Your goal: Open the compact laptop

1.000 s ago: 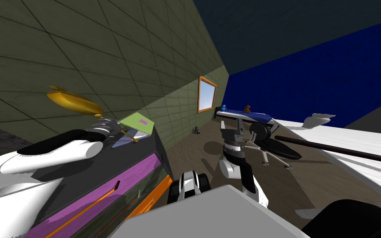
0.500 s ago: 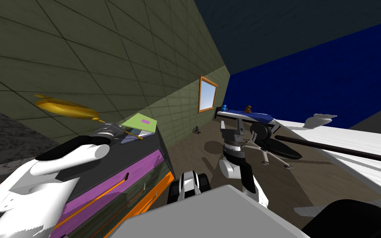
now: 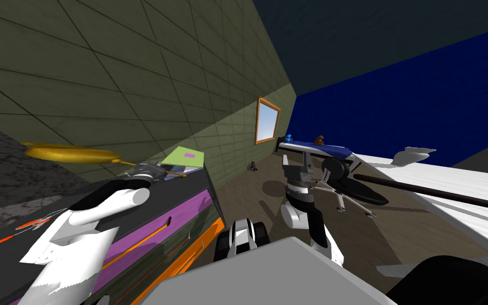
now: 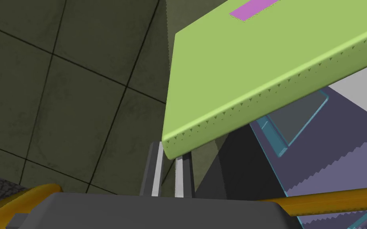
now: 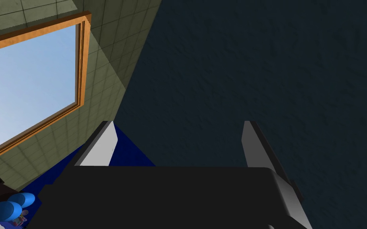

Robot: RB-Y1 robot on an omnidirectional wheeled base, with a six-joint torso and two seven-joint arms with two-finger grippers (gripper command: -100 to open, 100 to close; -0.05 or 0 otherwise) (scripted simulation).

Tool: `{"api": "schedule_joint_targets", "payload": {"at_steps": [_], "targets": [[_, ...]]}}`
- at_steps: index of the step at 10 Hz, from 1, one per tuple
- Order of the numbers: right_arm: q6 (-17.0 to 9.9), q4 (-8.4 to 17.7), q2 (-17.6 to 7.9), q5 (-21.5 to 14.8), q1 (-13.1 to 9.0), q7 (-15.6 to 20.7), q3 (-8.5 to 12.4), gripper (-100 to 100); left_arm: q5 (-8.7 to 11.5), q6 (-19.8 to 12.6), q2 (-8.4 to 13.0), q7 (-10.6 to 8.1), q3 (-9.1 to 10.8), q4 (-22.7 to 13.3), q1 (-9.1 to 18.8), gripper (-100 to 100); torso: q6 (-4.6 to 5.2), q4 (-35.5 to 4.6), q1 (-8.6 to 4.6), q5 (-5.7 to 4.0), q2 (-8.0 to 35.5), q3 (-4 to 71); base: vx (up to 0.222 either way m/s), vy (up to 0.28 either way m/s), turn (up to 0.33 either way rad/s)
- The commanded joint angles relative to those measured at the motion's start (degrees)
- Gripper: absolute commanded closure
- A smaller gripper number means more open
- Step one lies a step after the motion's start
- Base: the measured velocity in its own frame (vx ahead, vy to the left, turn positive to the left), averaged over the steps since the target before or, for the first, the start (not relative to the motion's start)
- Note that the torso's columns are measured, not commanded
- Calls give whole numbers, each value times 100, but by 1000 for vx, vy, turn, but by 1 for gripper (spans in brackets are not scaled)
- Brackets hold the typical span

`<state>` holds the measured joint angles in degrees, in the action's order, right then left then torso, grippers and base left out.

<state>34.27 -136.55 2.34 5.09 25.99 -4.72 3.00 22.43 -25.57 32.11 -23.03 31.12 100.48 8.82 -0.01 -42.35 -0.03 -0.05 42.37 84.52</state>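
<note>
The compact laptop (image 3: 184, 157) lies at the far end of a dark dresser top, against the tiled wall. Its green lid (image 4: 266, 63) carries a purple patch and stands raised off the purple-grey base (image 4: 338, 135), which has a teal-edged pad. My left gripper (image 3: 159, 170) reaches to the lid's near corner. In the left wrist view, the left gripper (image 4: 168, 153) has its two fingers almost together, with that corner against their tips. My right gripper (image 5: 178, 139) is held up over the floor, open and empty.
A yellow lamp-like thing (image 3: 71, 153) on a thin rod (image 4: 330, 200) crosses close by my left hand. The dresser (image 3: 195, 206) has purple and orange drawer fronts. A dark office chair (image 3: 354, 188) and a white table (image 3: 449, 185) stand to the right.
The whole head view has swung, so I have moved relative to the dresser. My left arm stays stretched to the laptop's near corner. The right arm has not moved.
</note>
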Motion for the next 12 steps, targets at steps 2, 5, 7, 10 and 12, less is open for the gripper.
{"api": "schedule_joint_targets", "payload": {"at_steps": [2,5,7,10,12], "targets": [[0,0,0,0,0,0,0,0,116,519,-379,-122,16,-258,26,100,0,0,-7,-2,1,-1,-21,36,20],[0,0,0,0,0,0,0,0,184,229,-294,-220,123,-99,53,-100,1,3,-9,-2,-9,6,3,14,14],[0,0,1,0,1,0,-1,0,227,35,-193,-276,192,23,65,-100,2,8,-10,-1,-17,11,28,-25,6],[0,0,1,0,0,0,-1,0,314,-352,8,-388,330,267,90,-100,-2,-2,-1,-2,3,-2,25,-12,5],[0,0,1,0,0,0,-1,0,334,-379,22,-394,344,300,61,-100,-1,-1,-3,-1,3,-2,14,-10,2]]}}
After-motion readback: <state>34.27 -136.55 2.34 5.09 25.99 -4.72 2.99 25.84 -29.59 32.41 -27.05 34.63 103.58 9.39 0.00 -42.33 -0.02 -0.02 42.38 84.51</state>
